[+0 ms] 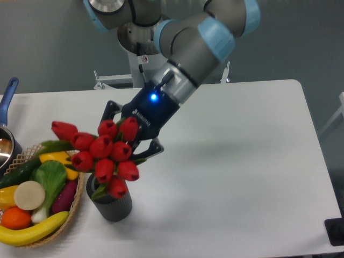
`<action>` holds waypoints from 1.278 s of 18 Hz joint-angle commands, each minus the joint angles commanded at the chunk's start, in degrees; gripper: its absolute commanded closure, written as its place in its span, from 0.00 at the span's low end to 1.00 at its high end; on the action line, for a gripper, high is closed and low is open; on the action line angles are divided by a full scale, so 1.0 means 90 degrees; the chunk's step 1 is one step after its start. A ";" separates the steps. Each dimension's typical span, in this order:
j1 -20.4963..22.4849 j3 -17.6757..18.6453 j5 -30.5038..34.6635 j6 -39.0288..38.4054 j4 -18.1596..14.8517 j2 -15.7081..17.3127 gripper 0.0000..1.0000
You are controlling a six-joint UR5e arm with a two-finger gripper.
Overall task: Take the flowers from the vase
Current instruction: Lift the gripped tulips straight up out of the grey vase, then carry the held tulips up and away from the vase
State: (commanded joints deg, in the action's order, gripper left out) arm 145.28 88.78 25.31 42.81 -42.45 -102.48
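Observation:
The flowers (102, 153), a bunch of red tulip buds with green leaves, hang tilted above the vase (111, 203), a dark grey ribbed cylinder near the table's front left. My gripper (128, 144) is shut on the flowers just behind the buds, reaching down from the upper right. The lowest bud still overlaps the vase's mouth; the stems are hidden behind the buds and the fingers.
A wicker basket (75, 204) with banana, cucumber, orange and other produce stands directly left of the vase. A blue-handled pot (7, 115) sits at the table's left edge. The arm's base post (141, 59) rises behind the table.

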 joint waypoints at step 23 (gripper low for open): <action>0.2520 0.0400 -0.0371 0.1464 0.0029 -0.0049 0.57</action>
State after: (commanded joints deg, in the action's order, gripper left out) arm 167.96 92.37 21.97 55.98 -42.19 -102.92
